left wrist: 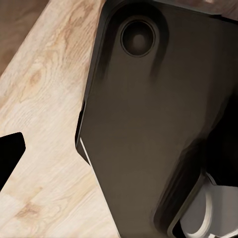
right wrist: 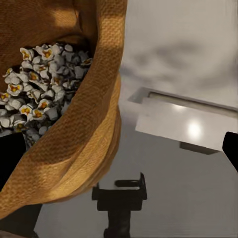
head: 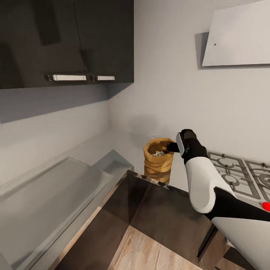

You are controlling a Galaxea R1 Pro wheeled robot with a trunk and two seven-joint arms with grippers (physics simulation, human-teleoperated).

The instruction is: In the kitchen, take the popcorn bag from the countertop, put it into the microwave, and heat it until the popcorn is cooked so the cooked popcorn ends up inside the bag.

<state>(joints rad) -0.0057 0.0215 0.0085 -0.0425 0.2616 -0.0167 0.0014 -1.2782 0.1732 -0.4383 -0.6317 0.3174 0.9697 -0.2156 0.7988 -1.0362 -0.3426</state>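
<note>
A small mustard-tan wrinkly paper popcorn bag (head: 158, 160) stands upright on the grey steel-look countertop (head: 112, 148), pale popcorn (right wrist: 42, 82) showing in its mouth. The right gripper (head: 173, 146) reaches its rolled rim (right wrist: 106, 99), one finger inside, one outside; whether the fingers press the paper I cannot tell. The bag looks light, soft and crushable, so pinching the rim seems safest. A steel gas hob (head: 240, 172) lies just beyond the gripper.

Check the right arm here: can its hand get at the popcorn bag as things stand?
Probably yes. The right hand is already at the rim of the popcorn bag, which stands on the countertop with nothing between them. The bag wall lies between the fingertips, but whether they grip it is unclear.
</note>
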